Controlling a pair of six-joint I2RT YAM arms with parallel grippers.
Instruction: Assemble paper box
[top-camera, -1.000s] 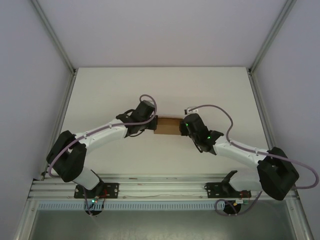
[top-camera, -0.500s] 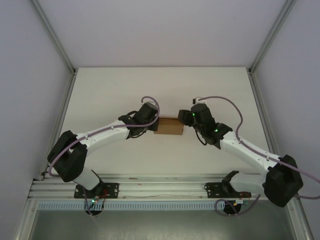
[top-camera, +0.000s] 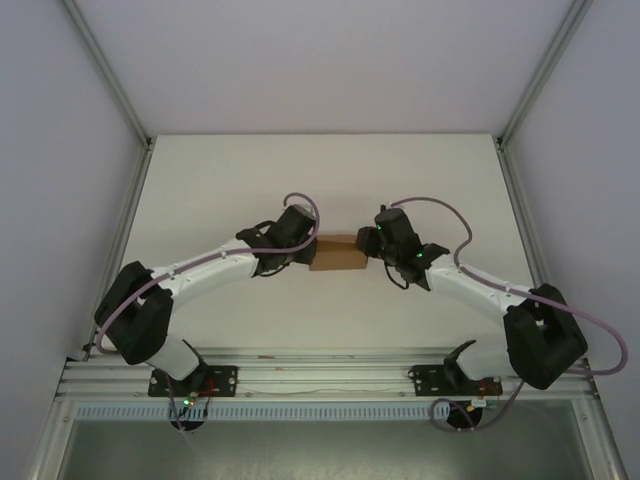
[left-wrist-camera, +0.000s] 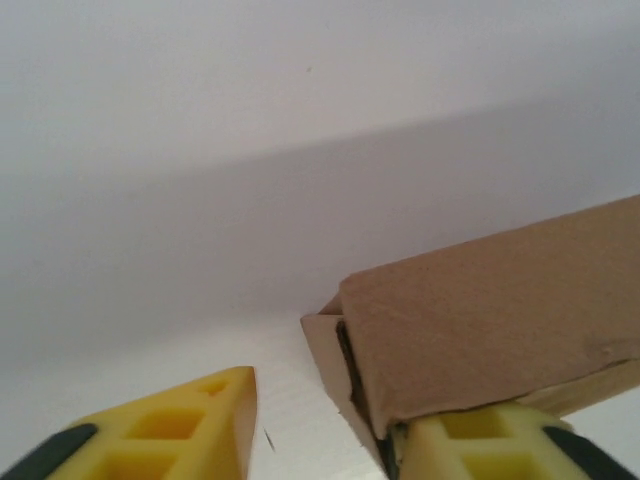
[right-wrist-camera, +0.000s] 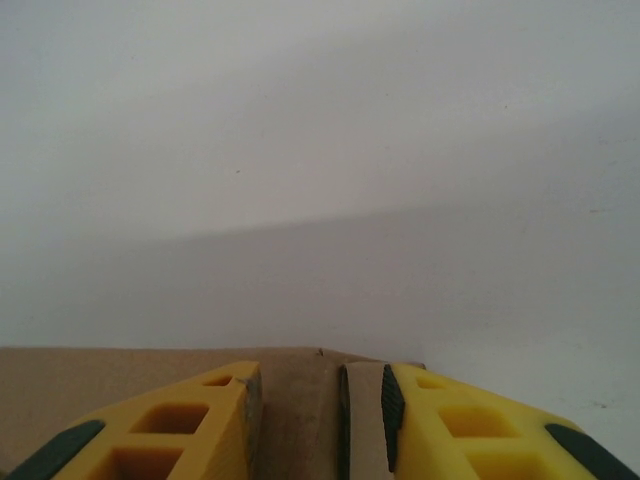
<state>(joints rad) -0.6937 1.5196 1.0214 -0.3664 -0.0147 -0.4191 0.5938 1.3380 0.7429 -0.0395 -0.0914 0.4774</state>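
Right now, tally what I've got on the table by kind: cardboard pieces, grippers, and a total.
paper box: 1
grippers: 2 (left gripper, right gripper)
Total: 3

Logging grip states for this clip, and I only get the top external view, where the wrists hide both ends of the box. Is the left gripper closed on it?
Observer: No. On the left wrist view the left gripper is open, with bare table between its fingers.
Operator: Where is the box, then?
Observer: The paper box lies off to one side, its end corner at one finger.
Operator: And the right side?
Observer: The right gripper has cardboard filling the narrow gap between its fingers; it looks partly open, not closed on the paper box.
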